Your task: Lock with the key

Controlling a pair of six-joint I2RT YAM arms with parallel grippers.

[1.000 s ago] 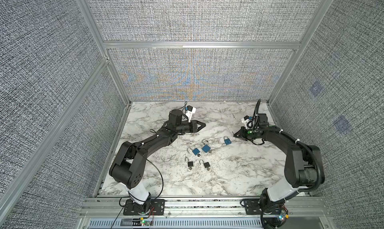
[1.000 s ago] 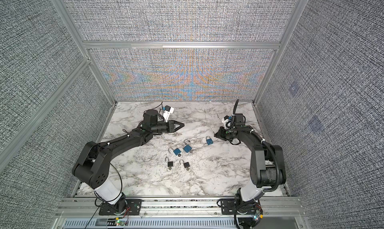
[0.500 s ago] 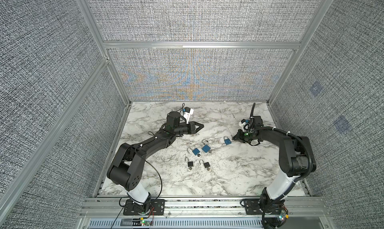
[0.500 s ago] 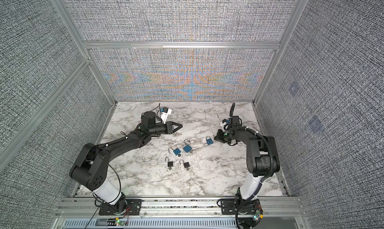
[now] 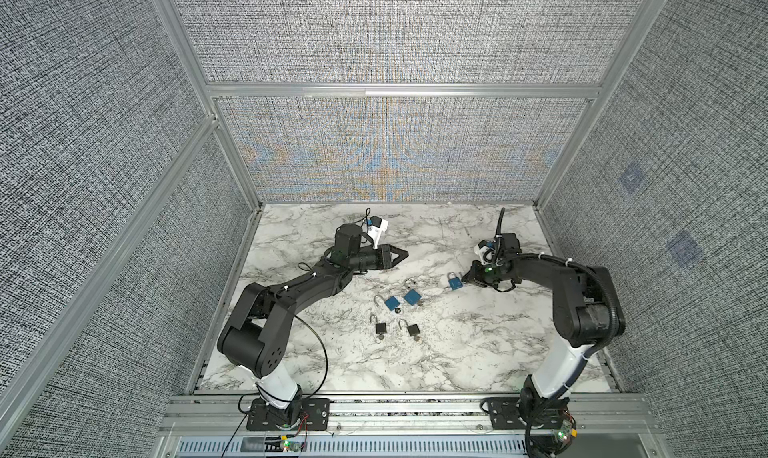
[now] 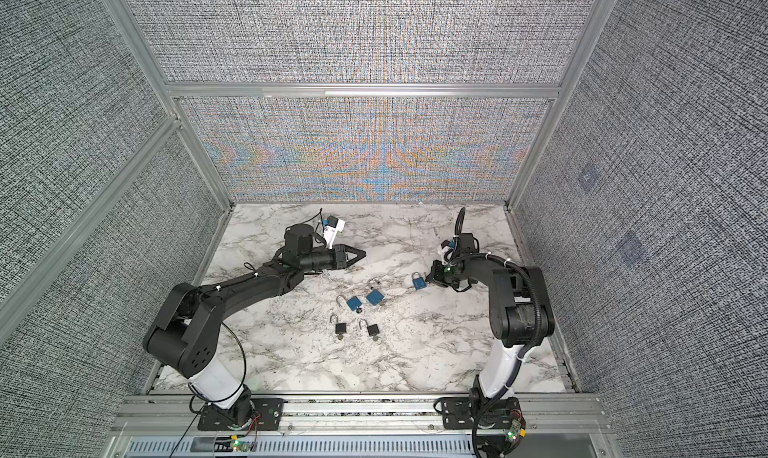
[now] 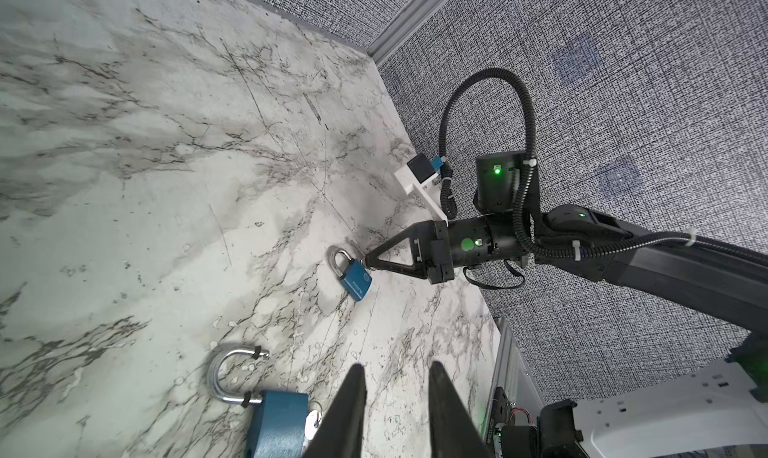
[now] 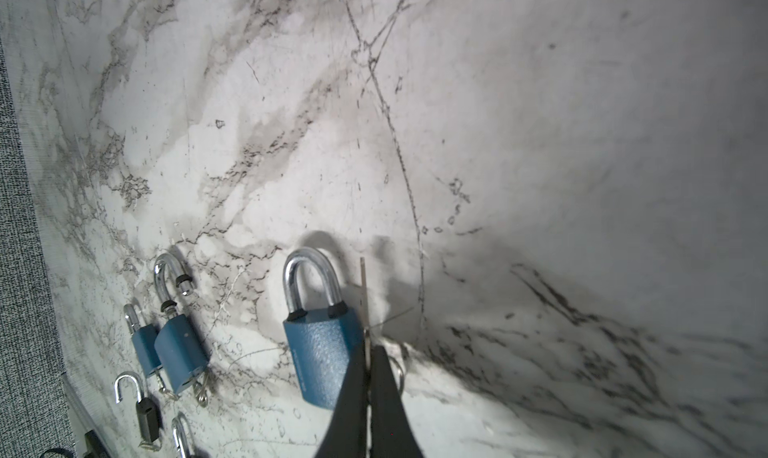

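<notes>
My right gripper [image 8: 368, 350], pinched shut on the key [image 8: 363, 287], has just slid up beside the blue padlock [image 8: 318, 352] lying flat on the marble table [image 8: 540, 144]; the blade runs alongside its body, not yet at the keyhole, I judge, while my left gripper [image 7: 397, 366] hangs back, narrowly parted and empty

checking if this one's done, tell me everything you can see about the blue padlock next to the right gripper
The blue padlock lies flat on the marble table. Its body is textured blue metal with faint lettering along one side. The shiny silver shackle has black collars, and both legs sit in the body, so it looks closed. The right gripper, shut on a thin metal key, touches or nearly touches the body's edge near the shackle.
</notes>
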